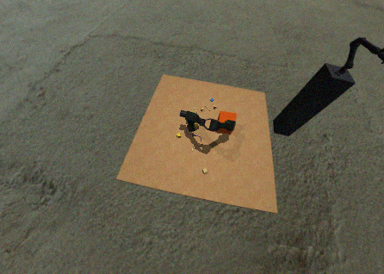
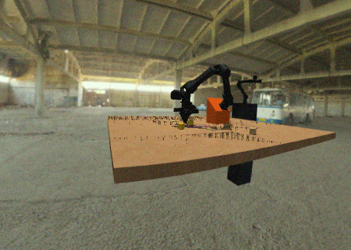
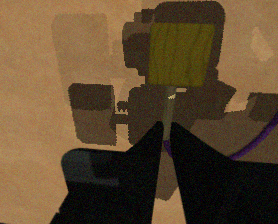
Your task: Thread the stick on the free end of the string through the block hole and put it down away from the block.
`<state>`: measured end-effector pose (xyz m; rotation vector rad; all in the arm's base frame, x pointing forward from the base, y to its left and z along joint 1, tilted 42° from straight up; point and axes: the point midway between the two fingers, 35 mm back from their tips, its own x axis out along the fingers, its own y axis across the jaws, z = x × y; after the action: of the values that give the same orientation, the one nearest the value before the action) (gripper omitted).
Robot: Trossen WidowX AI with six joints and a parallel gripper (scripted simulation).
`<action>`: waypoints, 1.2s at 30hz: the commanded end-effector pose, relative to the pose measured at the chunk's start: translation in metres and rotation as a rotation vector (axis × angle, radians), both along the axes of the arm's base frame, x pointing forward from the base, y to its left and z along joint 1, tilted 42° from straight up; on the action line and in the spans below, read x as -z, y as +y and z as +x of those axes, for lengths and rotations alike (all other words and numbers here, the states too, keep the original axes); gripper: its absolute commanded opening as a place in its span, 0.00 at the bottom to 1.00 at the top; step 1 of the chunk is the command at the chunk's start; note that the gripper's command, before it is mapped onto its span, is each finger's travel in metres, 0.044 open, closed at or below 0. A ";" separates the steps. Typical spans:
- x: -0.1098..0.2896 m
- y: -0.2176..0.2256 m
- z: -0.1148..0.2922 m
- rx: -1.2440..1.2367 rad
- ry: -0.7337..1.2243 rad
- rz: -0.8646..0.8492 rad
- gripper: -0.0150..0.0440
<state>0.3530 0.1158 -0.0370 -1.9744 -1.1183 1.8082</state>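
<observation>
The hand (image 3: 167, 131) is clamped on the thin stick (image 3: 170, 107), which is seen in the wrist view pinched between the two dark fingers. The stick points toward twelve o'clock in that view, and its far end meets the lower edge of the yellow-green block (image 3: 179, 54); whether the tip is inside a hole cannot be told. The block lies on the worktop (image 3: 30, 100) at about one o'clock from the fingertips. A purple string (image 3: 255, 142) is seen curving off toward three o'clock from just behind the fingertips.

In the top view, the arm (image 1: 206, 123) is stretched from the orange base (image 1: 227, 116) toward nine o'clock across the worktop (image 1: 241, 181). A small yellow piece (image 1: 178, 135) lies at about eight o'clock from the hand (image 1: 195, 127), a blue piece (image 1: 211, 99) at about one o'clock, and a tan cube (image 1: 205, 171) well apart at six o'clock. A few loose pale bits lie near the blue piece; they are too small to be told apart.

In the exterior view, the hand (image 2: 185, 118) is held low, just above the worktop (image 2: 157, 169), with the yellow-green block (image 2: 190, 123) close beside it.
</observation>
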 end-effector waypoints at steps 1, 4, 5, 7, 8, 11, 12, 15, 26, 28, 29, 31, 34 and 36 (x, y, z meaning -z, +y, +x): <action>0.001 -0.003 -0.006 0.001 -0.003 0.002 0.25; 0.002 -0.005 -0.010 0.001 -0.003 0.002 0.25; 0.002 -0.005 -0.011 0.001 -0.003 0.002 0.25; 0.003 -0.006 -0.014 0.001 -0.003 0.002 0.25; 0.003 -0.007 -0.016 0.001 -0.003 0.002 0.25; 0.004 -0.008 -0.020 0.001 -0.002 0.002 0.25; 0.004 -0.009 -0.021 0.001 -0.002 0.002 0.25; 0.005 -0.010 -0.025 0.001 -0.002 0.002 0.25; 0.004 -0.010 -0.023 0.002 0.003 0.000 0.46; -0.010 -0.024 -0.020 0.002 0.002 -0.002 0.46; -0.023 -0.035 -0.018 0.002 0.002 -0.004 0.46; -0.045 -0.055 -0.018 0.002 0.002 -0.004 0.46; -0.054 -0.062 -0.018 0.002 0.003 -0.003 0.46; -0.054 -0.062 -0.018 0.002 0.003 -0.003 0.46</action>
<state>0.3363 0.0555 0.0125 -1.9780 -1.0981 1.7995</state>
